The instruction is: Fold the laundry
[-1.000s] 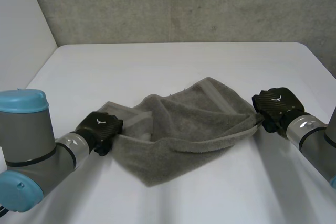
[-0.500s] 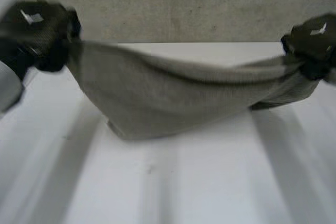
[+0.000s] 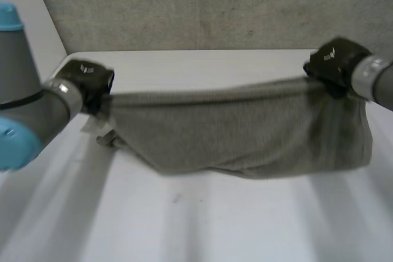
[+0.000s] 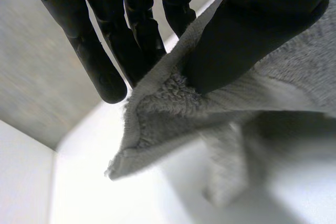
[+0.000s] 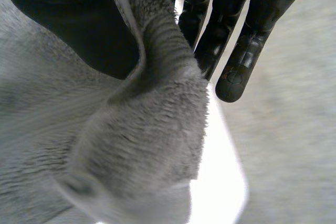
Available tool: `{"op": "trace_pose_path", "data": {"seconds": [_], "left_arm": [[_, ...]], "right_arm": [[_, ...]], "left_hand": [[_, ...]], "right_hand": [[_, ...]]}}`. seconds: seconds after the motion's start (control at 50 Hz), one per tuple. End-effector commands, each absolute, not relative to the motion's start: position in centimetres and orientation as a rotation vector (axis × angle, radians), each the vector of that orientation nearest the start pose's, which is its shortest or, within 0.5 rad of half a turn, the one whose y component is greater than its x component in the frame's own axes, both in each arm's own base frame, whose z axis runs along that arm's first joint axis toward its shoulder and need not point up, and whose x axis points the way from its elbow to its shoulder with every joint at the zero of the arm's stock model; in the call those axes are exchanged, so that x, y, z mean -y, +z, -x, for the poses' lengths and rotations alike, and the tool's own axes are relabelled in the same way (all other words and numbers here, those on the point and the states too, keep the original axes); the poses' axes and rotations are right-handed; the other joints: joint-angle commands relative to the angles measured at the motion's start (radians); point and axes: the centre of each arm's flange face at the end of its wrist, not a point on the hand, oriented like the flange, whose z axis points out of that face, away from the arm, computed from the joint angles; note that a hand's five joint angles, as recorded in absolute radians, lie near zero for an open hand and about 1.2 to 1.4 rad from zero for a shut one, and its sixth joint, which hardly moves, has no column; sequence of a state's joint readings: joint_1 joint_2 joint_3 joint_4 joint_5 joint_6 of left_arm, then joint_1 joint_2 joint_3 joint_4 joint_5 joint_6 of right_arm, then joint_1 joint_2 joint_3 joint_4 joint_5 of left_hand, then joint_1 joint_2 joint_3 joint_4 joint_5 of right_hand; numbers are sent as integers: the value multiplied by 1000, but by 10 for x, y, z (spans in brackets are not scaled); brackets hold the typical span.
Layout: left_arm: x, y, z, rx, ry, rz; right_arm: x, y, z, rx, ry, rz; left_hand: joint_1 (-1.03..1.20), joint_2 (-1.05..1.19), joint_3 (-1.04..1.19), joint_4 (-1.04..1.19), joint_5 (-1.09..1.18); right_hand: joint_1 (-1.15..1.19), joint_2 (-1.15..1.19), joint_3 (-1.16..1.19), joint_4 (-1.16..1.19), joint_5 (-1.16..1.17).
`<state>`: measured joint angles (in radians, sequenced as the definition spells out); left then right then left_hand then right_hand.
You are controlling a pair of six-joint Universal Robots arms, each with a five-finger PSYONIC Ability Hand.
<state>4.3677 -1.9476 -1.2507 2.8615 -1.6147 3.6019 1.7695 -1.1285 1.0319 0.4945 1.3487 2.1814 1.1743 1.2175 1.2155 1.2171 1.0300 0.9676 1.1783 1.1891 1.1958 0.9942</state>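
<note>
I'm holding grey towel (image 3: 239, 130) stretched out, hanging over worktop (image 3: 202, 225). Left robot hand (image 3: 86, 81) and right robot hand (image 3: 334, 65) each pinching top corner, thumb against fingers. Guessing risk: pinch near edge slipping, towel dropping bunched.

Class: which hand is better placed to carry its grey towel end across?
Probably right: the right hand pinches the grey towel where it hangs flat; under the left hand it bunches.
</note>
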Motion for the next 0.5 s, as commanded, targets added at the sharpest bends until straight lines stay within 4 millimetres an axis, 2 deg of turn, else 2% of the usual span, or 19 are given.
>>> {"op": "trace_pose_path", "data": {"seconds": [0.02, 0.04, 0.06, 0.08, 0.12, 0.14, 0.16, 0.2, 0.24, 0.26, 0.28, 0.3, 0.34, 0.36, 0.4, 0.42, 0.44, 0.46, 0.5], "left_arm": [[379, 358, 268, -1662, -2395, -612], [379, 358, 268, -1660, -2397, -611], [379, 380, 270, -1540, -2499, -543], [379, 380, 270, -1539, -2500, -542], [366, 415, 278, -1355, -2688, -442], [365, 415, 278, -1354, -2689, -442], [358, 424, 280, -1308, -2751, -413], [353, 421, 279, -1332, -2760, -410], [345, 391, 276, -1463, -2705, -453], [345, 391, 276, -1464, -2705, -453], [341, 372, 275, -1543, -2657, -488], [341, 372, 274, -1544, -2657, -489], [334, 324, 270, -1709, -2532, -556], [334, 324, 270, -1710, -2532, -556], [325, 279, 265, -1828, -2426, -604], [325, 278, 265, -1828, -2425, -604], [320, 258, 262, -1869, -2385, -626], [320, 257, 262, -1870, -2385, -627], [311, 223, 257, -1923, -2324, -656]], "right_arm": [[395, 349, -252, -1730, -2970, 1289], [395, 350, -252, -1728, -2972, 1288], [396, 370, -254, -1552, -3149, 1164], [392, 383, -255, -1414, -3252, 1063], [387, 387, -255, -1357, -3280, 1016], [387, 387, -255, -1356, -3280, 1015], [382, 384, -255, -1360, -3253, 1021], [378, 375, -255, -1388, -3195, 1052], [372, 345, -255, -1503, -3011, 1167], [372, 345, -255, -1504, -3010, 1168], [367, 328, -255, -1577, -2891, 1229], [367, 328, -255, -1578, -2890, 1230], [355, 297, -255, -1710, -2656, 1331], [355, 297, -255, -1711, -2655, 1331], [343, 267, -256, -1815, -2440, 1401], [343, 267, -256, -1816, -2439, 1401], [339, 253, -256, -1863, -2349, 1419], [339, 253, -256, -1863, -2348, 1419], [331, 213, -255, -1974, -2145, 1467]], "left_hand": [[222, 179, 181, 179, 192], [222, 179, 181, 179, 192], [222, 179, 181, 179, 192], [222, 179, 181, 179, 192], [222, 179, 181, 179, 192], [222, 179, 181, 179, 192], [222, 179, 181, 179, 192], [222, 179, 181, 179, 192], [222, 179, 181, 179, 192], [222, 179, 181, 179, 192], [222, 179, 181, 179, 192], [222, 179, 181, 179, 192], [222, 179, 181, 179, 192], [222, 179, 181, 179, 192], [222, 179, 181, 179, 192], [222, 179, 181, 179, 192], [222, 179, 181, 179, 192], [222, 179, 181, 179, 192], [222, 179, 181, 179, 192]], "right_hand": [[429, 218, 207, 200, 227], [429, 218, 207, 200, 227], [429, 218, 207, 200, 227], [429, 218, 207, 200, 227], [429, 218, 207, 200, 227], [429, 218, 207, 200, 227], [429, 218, 207, 200, 227], [429, 218, 207, 200, 227], [429, 218, 207, 200, 227], [429, 218, 207, 200, 227], [429, 218, 207, 200, 227], [429, 218, 207, 200, 227], [429, 218, 207, 200, 227], [429, 218, 207, 200, 227], [429, 218, 207, 200, 227], [429, 218, 207, 200, 227], [429, 218, 207, 200, 227], [429, 218, 207, 200, 227], [429, 218, 207, 200, 227]]}}
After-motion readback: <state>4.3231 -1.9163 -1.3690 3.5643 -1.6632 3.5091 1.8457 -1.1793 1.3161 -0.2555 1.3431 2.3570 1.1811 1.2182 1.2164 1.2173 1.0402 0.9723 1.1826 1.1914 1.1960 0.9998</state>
